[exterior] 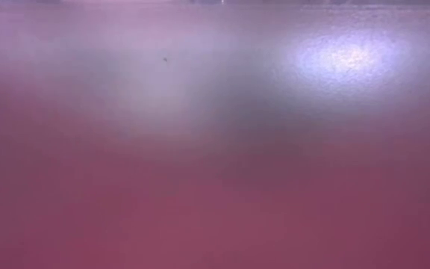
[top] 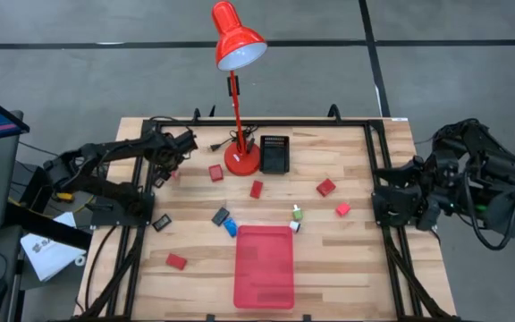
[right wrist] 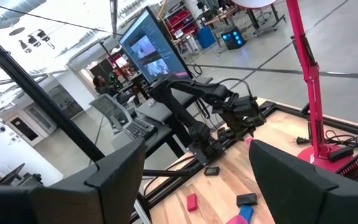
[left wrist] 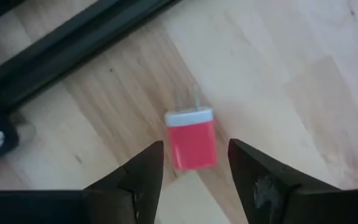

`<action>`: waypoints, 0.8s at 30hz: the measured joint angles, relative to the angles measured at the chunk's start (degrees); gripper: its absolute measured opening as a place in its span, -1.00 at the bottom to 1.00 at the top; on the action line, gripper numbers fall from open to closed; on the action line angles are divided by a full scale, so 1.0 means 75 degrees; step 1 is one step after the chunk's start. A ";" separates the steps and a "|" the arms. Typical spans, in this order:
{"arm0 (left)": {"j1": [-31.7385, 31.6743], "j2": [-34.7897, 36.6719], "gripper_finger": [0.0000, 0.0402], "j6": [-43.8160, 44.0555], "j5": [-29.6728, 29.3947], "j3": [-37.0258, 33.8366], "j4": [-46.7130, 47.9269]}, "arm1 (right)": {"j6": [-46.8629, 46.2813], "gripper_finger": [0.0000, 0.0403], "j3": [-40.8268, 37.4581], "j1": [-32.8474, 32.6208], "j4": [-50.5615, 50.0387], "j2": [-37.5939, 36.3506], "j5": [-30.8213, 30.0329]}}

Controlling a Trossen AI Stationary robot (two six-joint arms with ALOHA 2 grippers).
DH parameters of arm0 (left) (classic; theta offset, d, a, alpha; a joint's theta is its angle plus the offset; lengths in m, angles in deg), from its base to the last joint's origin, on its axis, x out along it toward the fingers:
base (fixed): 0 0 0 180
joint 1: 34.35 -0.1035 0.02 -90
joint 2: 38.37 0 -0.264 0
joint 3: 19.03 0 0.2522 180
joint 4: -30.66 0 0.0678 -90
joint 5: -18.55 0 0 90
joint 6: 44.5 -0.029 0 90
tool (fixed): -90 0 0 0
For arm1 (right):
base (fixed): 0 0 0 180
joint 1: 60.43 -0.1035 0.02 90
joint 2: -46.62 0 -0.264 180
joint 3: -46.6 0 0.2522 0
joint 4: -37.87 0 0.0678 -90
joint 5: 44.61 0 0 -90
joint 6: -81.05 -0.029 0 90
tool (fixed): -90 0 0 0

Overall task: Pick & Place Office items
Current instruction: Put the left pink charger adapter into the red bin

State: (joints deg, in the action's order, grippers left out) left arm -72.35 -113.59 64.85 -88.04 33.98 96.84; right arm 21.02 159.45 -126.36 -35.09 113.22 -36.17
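My left gripper is open near the table's far-left corner. It points down, with one finger on each side of a red block with a white end that lies flat on the wood, and it does not touch the block. More office items are scattered over the table: red blocks, black pieces, a blue one and a white-green one. My right gripper is open and waits at the right edge.
A flat red tray lies at the near middle. The red desk lamp's base and a black basket stand at the far middle. A black frame rail runs close behind the left gripper. The low view shows only a blurred pinkish surface.
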 joint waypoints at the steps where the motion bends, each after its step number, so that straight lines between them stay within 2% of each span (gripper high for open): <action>1: -0.0068 -0.0012 -0.09 -0.0121 0.0015 0.0000 0.0002 | 0.0003 0.40 0.0000 0.0000 -0.0013 -0.0013 0.0000; 6: -0.0175 -0.0335 -0.04 -0.0389 0.0058 -0.0003 0.0040 | 0.0000 0.40 0.0000 0.0000 -0.0042 -0.0046 -0.0029; 13: -0.0175 -0.0949 -0.01 -0.0409 0.0223 -0.0003 -0.0667 | -0.0003 0.40 0.0000 0.0000 -0.0010 -0.0043 -0.0059; 24: -0.0175 -0.1180 -0.12 -0.0359 0.0184 -0.0003 -0.0966 | -0.0143 0.40 0.0000 0.0000 -0.0001 -0.0037 -0.0101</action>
State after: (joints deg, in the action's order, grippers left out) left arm -73.66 -122.44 62.16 -86.66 33.96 89.60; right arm 19.95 159.45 -126.36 -35.10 112.94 -36.93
